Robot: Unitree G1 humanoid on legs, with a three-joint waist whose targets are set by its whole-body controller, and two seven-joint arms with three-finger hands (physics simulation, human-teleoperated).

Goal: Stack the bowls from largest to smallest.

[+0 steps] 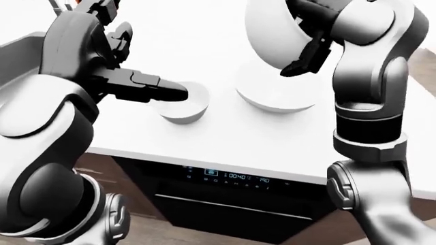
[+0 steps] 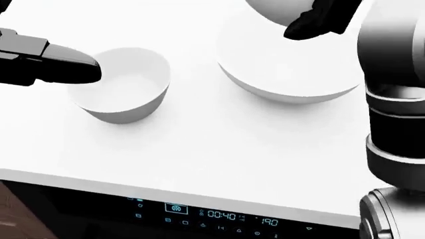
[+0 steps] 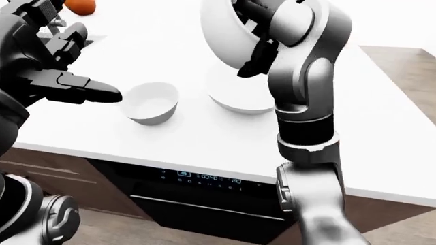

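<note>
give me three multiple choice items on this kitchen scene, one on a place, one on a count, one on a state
1. Where in the head view is the small bowl relative to the large bowl?
A. to its left
B. to its right
C. inside it

2. How many white bowls show in the right-eye view?
A. one
B. two
C. three

3. What state is the medium bowl in?
A. flat on the counter
B. lifted and tipped in the right hand
C. nested in the small bowl

Answers:
1 A, it sits left, by the left hand fingers.
2 C, two rest on the counter and one is held.
3 B, it hangs tilted above the large bowl, fingers over its rim.
</note>
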